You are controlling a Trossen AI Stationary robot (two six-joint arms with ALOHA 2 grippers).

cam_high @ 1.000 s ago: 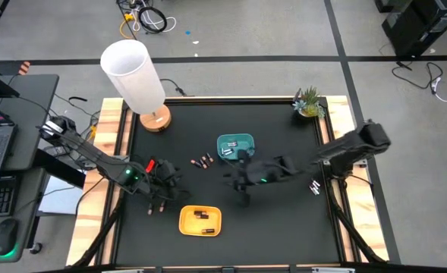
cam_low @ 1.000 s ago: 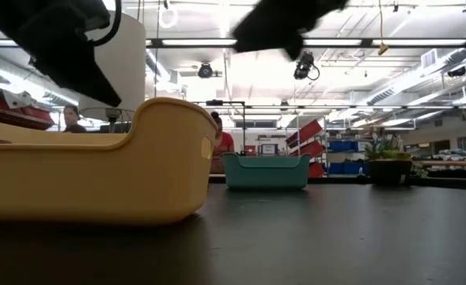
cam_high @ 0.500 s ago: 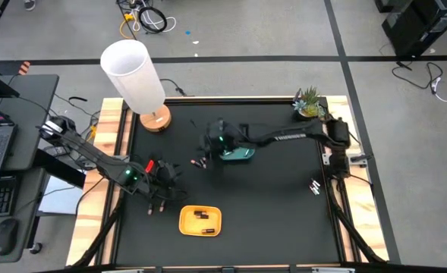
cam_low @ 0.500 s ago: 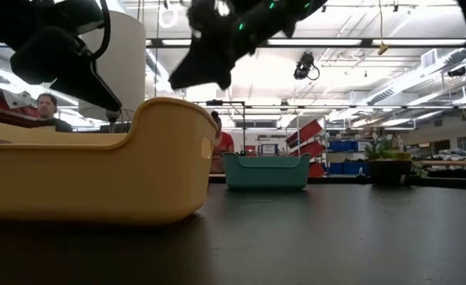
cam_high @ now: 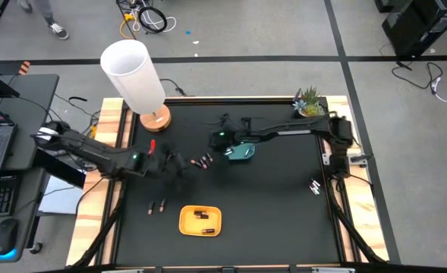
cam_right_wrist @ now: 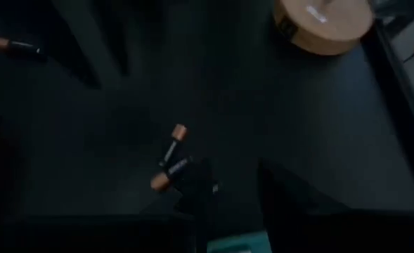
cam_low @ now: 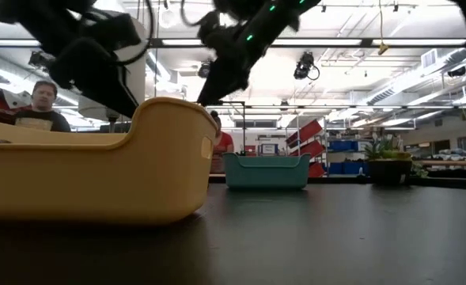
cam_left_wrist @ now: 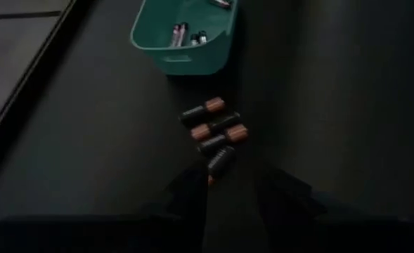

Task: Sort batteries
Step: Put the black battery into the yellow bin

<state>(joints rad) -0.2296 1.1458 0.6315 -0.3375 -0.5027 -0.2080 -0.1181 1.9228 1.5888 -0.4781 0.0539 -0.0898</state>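
Note:
Several dark batteries with copper ends (cam_high: 203, 161) lie loose in a cluster (cam_left_wrist: 214, 133) on the black table, just left of the teal tray (cam_high: 240, 150), which holds a few silvery cells (cam_left_wrist: 185, 33). My left gripper (cam_left_wrist: 231, 191) is open and hovers just left of the cluster (cam_high: 177, 164), raised off the table (cam_low: 98, 67). My right gripper (cam_right_wrist: 235, 186) is open, also raised (cam_low: 229, 59), at the teal tray's far-left corner (cam_high: 218, 139); two of the batteries (cam_right_wrist: 170, 156) show below it. The yellow tray (cam_high: 200, 220) holds three dark cells.
Two more batteries (cam_high: 156, 207) lie left of the yellow tray, and a few (cam_high: 314, 186) sit near the table's right edge. A white lamp on a wooden base (cam_high: 153, 118) stands at the far left corner, a small plant (cam_high: 309, 104) at the far right. People show beyond the table (cam_low: 39, 107).
My right arm has swung from the middle of the table toward the far left, ending over the teal tray's far-left corner. My left gripper has moved right and toward the far edge, away from the two batteries by the yellow tray and up to the loose cluster.

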